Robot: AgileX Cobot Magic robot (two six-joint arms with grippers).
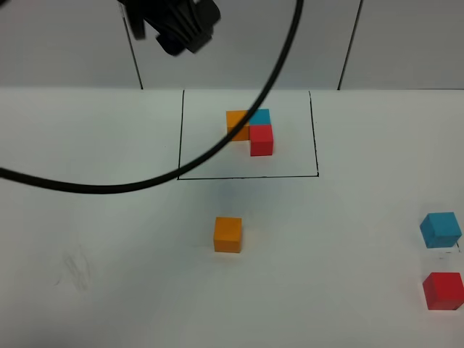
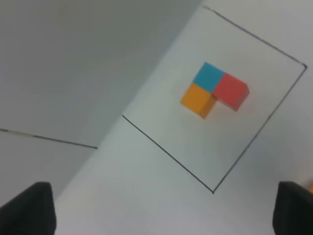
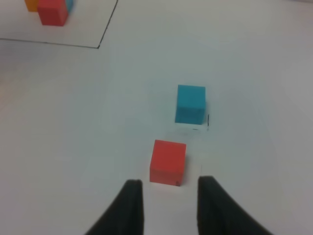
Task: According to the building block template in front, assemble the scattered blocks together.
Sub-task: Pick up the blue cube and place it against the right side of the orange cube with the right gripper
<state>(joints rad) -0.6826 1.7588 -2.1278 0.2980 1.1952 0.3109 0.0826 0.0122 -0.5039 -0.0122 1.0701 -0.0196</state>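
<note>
The building block template [image 1: 250, 130] is an orange, blue and red cluster inside a black drawn rectangle [image 1: 246, 176] at the back middle. It also shows in the left wrist view [image 2: 215, 90] and in the right wrist view [image 3: 49, 7]. The scattered blocks lie apart: an orange cube [image 1: 228, 234] in the middle, a light blue cube [image 1: 440, 229] and a red cube [image 1: 443, 290] at the right edge. My left gripper [image 2: 161, 210] is open and empty, high above the table near the template. My right gripper [image 3: 169, 190] is open and empty, just short of the red cube [image 3: 167, 161], with the blue cube [image 3: 190, 104] beyond it.
The left arm's black body [image 1: 177, 25] and its black cable [image 1: 239, 119] hang over the back left of the white table [image 1: 109, 254] and cross in front of the template. A grey wall [image 1: 72, 43] stands behind the table.
</note>
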